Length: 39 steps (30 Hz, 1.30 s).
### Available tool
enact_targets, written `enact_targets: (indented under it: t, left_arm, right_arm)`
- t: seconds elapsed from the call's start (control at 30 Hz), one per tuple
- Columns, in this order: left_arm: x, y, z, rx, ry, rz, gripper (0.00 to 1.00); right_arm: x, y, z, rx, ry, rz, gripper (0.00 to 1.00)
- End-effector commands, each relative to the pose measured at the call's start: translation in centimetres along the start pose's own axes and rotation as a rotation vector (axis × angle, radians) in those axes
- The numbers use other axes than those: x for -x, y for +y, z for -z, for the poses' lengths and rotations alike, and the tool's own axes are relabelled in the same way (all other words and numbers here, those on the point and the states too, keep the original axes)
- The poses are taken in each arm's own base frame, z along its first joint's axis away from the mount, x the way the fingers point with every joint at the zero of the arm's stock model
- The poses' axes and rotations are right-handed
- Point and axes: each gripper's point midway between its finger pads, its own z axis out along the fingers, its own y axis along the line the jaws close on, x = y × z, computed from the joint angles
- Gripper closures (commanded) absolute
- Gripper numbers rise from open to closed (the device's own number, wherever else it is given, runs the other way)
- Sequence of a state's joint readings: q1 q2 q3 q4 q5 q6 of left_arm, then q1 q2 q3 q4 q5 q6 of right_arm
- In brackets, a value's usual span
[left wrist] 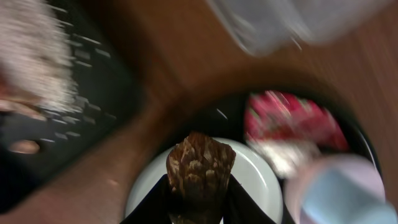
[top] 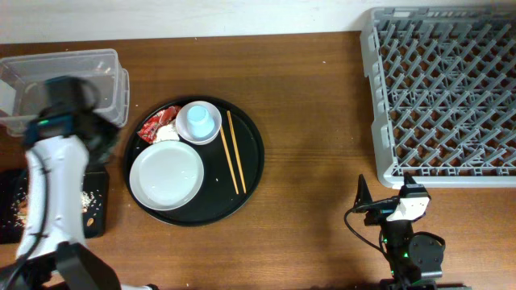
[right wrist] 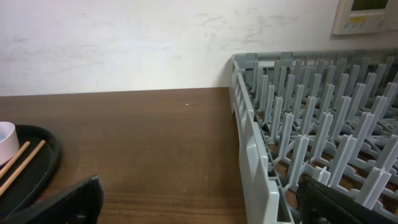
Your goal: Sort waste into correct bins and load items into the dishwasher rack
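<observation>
My left gripper [left wrist: 198, 202] is shut on the small brown bit [left wrist: 199, 165], a crumpled lump held just in front of the white plate [left wrist: 249, 180]. Overhead, this gripper [top: 103, 138] hangs between the black bin [top: 97, 181] and the round black tray [top: 251, 153]. The bin holds beige rice scraps [top: 90, 196] and a small orange piece [top: 92, 220]. On the tray lie the plate [top: 167, 175], the pale blue cup [top: 199, 119] inside the small white bowl [top: 214, 134], the chopsticks [top: 235, 151], the red wrapper [top: 153, 125] and the white tissue [top: 167, 134]. My right gripper [top: 387, 195] is open and holds nothing.
The clear tub [top: 72, 72] stands at the back left, partly under my left arm. The grey dishwasher rack [top: 443, 89] fills the back right; its near wall [right wrist: 255, 155] is close to my right gripper [right wrist: 199, 205]. Bare wooden table lies between tray and rack.
</observation>
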State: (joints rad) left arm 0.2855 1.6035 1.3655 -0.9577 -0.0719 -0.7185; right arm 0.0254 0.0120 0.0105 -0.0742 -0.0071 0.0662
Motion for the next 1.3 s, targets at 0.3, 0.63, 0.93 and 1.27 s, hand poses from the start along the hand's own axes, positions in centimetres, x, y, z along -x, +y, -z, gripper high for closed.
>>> enact_targets:
  t: [0.3, 0.63, 0.93, 1.27]
  left_arm:
    - [3.8, 11.9, -5.5, 0.272, 0.077, 0.249, 0.75]
    - [4.2, 13.3, -5.5, 0.333, 0.051, 0.25, 0.57]
    - [4.7, 6.0, -1.6, 0.006, 0.072, 0.124, 0.57]
    - [-0.4, -12.9, 8.7, -0.532, -0.144, -0.56, 0.25]
  right_arm:
    - [-0.2, -0.3, 0.0, -0.015, 0.004, 0.006, 0.02]
    - [-0.2, -0.3, 0.0, -0.015, 0.004, 0.006, 0.02]
    - [-0.2, -0.3, 0.0, -0.015, 0.004, 0.006, 0.02]
    - [-0.2, -0.3, 0.0, -0.015, 0.004, 0.006, 0.02]
